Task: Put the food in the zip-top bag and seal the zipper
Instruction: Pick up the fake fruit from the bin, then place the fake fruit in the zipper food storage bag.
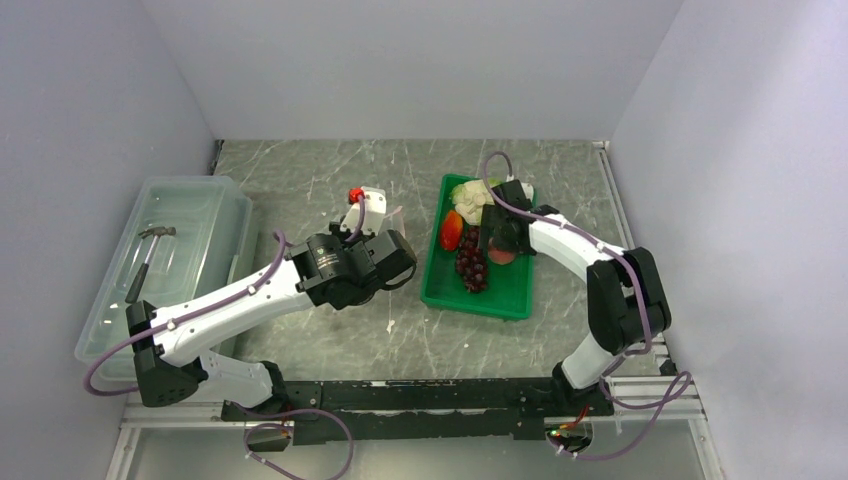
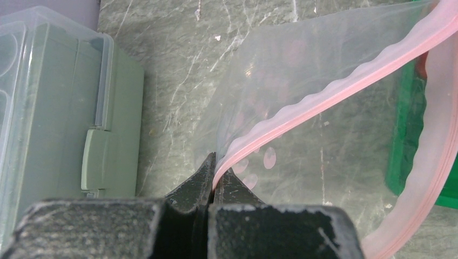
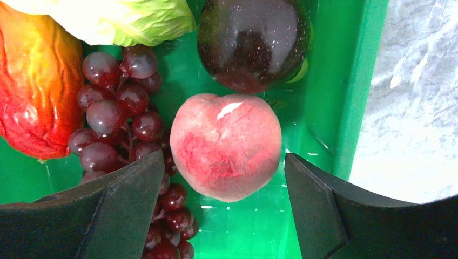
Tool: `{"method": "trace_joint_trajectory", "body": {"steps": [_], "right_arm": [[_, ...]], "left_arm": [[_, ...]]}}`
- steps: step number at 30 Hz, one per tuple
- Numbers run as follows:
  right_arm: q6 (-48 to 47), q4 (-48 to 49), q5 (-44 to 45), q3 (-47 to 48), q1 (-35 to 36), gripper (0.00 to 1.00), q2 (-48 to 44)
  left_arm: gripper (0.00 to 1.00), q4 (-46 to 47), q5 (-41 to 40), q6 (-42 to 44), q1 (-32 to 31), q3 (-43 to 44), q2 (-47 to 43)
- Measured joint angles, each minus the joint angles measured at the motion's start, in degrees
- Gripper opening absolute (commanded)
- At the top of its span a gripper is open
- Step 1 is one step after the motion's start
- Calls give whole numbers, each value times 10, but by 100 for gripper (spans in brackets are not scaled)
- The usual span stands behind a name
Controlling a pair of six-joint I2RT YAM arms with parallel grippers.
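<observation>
My left gripper is shut on one end of the pink zipper, holding the clear zip-top bag with its mouth gaping above the table. In the top view the left gripper sits left of the green tray. The food lies in that tray: a purple grape bunch, a red-orange piece, a pale green leafy vegetable, a dark plum and a pink peach. My right gripper is open, low over the tray, with its fingers on either side of the peach and apart from it.
A large translucent plastic bin with a hammer inside stands at the left, close beside the left arm. The tray's green wall runs just right of the right gripper. Grey walls enclose the table.
</observation>
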Motion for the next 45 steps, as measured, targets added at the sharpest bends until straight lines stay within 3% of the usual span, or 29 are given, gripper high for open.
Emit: {"method": "trace_joint_trajectory", "body": {"steps": [7, 15, 20, 33, 45], "right_arm": [[-6, 7, 0, 6, -6, 78, 24], [-13, 7, -1, 9, -7, 49, 31], [-14, -1, -2, 9, -7, 46, 1], [-14, -38, -17, 9, -5, 45, -198], [-9, -35, -170, 16, 63, 45, -326]], "left_arm": [[0, 1, 2, 3, 0, 0, 0], [0, 1, 7, 5, 0, 1, 12], [0, 2, 13, 7, 0, 1, 17], [0, 1, 14, 9, 0, 7, 19], [0, 0, 15, 9, 0, 8, 19]]}}
